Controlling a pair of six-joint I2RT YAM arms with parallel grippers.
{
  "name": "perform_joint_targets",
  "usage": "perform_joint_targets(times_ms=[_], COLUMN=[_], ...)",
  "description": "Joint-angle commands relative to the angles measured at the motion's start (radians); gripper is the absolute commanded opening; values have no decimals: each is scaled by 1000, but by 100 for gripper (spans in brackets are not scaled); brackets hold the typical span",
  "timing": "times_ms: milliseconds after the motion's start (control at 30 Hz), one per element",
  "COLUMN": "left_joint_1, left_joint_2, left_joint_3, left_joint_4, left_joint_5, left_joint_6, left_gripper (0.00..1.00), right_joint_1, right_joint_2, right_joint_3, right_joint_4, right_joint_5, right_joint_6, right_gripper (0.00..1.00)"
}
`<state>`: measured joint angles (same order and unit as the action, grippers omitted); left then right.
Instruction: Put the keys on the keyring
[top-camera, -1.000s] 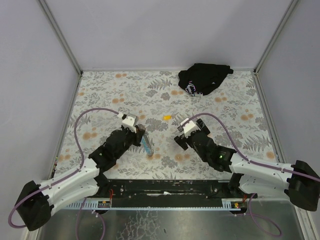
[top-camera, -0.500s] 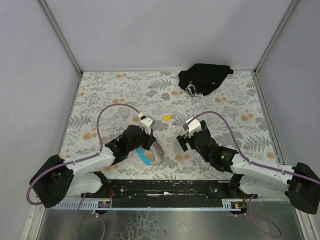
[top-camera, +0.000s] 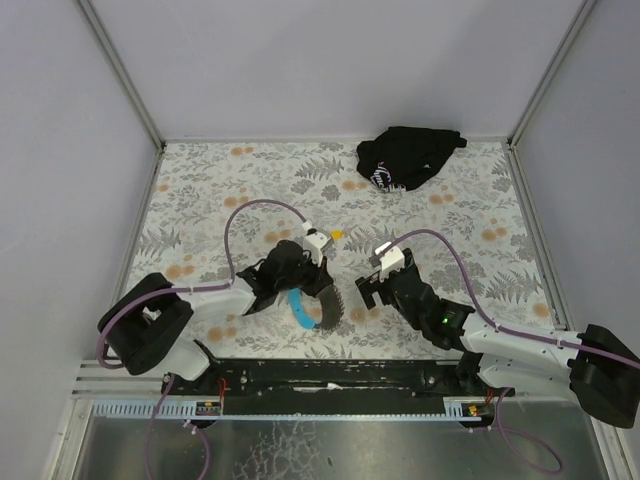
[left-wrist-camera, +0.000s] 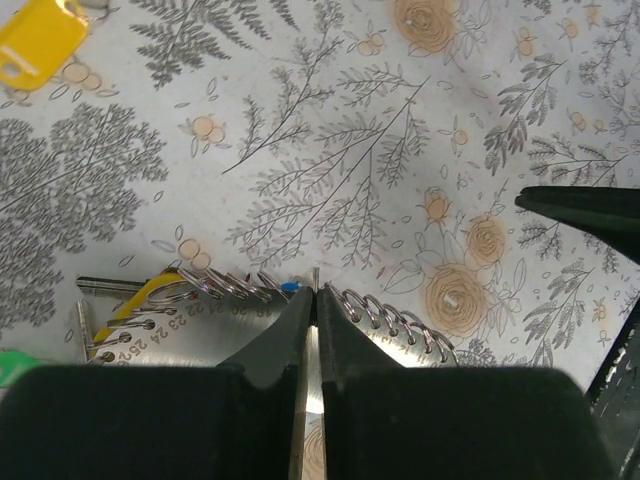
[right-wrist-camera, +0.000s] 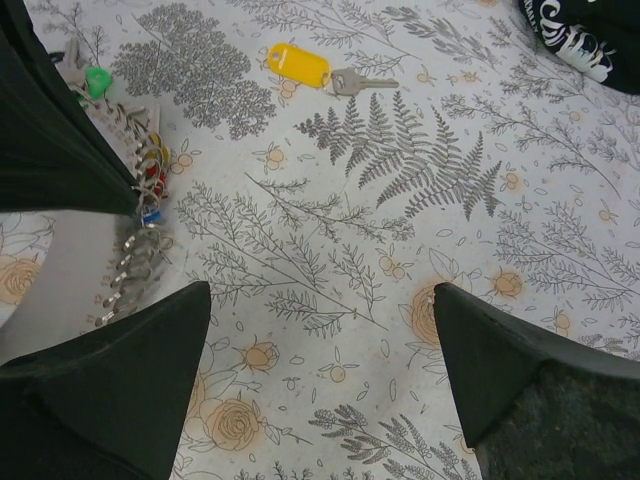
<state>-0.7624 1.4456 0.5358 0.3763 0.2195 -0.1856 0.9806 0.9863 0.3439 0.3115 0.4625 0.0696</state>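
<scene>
Two-fingered left gripper (left-wrist-camera: 315, 300) clamps the keyring (left-wrist-camera: 385, 315) while right gripper (right-wrist-camera: 322, 292) gapes wide nearby.

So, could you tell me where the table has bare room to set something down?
The far left, from the wall to the black cloth bundle, is bare; so is the right side nearer than the bundle. The middle is crowded: left gripper shut on the keyring, open right gripper, yellow-tagged key.
</scene>
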Motion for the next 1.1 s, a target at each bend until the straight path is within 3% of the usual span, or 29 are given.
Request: perform_joint_targets(times_ms=[0, 233, 633, 933, 1067], left_joint_1=[-11, -9, 69, 145, 173], left_joint_2=[26, -38, -252, -505, -614], left_joint_3=[46, 29, -123, -228, -226], left_joint_4=[128, 125, 102, -48, -149], left_joint_5=[46, -14, -75, -222, -333], left_joint_6=[-13, -39, -160, -264, -316], left_gripper=[3, 28, 51, 74, 93], right_joint_1=[-5, -5, -50, -159, -244], right_joint_2=[-25, -32, 40, 60, 38], right_joint_3=[-12, -9, 87, 127, 139], right_joint_4=[94, 74, -64, -123, -173], right_joint_5=[66, 79, -41, -124, -121], right_joint_6=[21, 26, 47, 91, 158], right_gripper=[99, 99, 99, 99, 99])
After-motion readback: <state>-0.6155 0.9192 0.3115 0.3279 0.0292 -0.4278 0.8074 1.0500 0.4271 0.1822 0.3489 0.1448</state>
